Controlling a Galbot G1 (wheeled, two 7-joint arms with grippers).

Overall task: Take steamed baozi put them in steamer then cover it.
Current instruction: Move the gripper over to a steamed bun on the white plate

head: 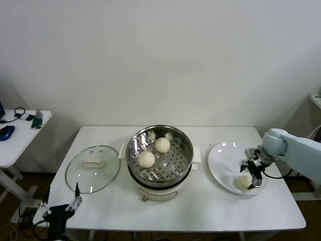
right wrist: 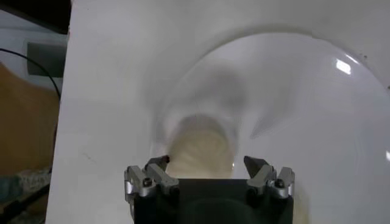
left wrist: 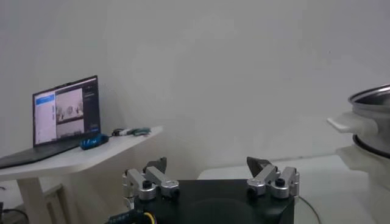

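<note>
We see a white table (head: 200,211) standing against a plain pale wall (head: 160,55). To the robot's left stands a smaller side table (head: 15,145) bearing a blue mouse (head: 6,132) and cables; in the left wrist view it also carries an open laptop (left wrist: 61,119).

At the centre of the table sits the steamer (head: 159,159), a shiny steel pot on a cream base, uncovered. Two baozi (head: 154,151) lie on its perforated tray, one nearer the back and one nearer the front, close together. The glass lid (head: 93,168) lies flat on the table to the steamer's left, just beside it, handle up.

To the steamer's right lies a white plate (head: 223,158). A third baozi (head: 243,183) rests on the plate's near right part. The right gripper (head: 253,175) is lowered over this bun, fingers spread. In the right wrist view the bun (right wrist: 200,152) lies just ahead of the gap between the two fingertips (right wrist: 159,163), which stand apart on either side of it; we cannot tell whether they touch it. Nothing is pinched.

The left gripper (head: 75,200) is parked well above the table's front left edge, near the lid's front rim. In the left wrist view its fingers (left wrist: 156,167) stand wide apart and hold nothing, with the steamer's rim at the far side.
</note>
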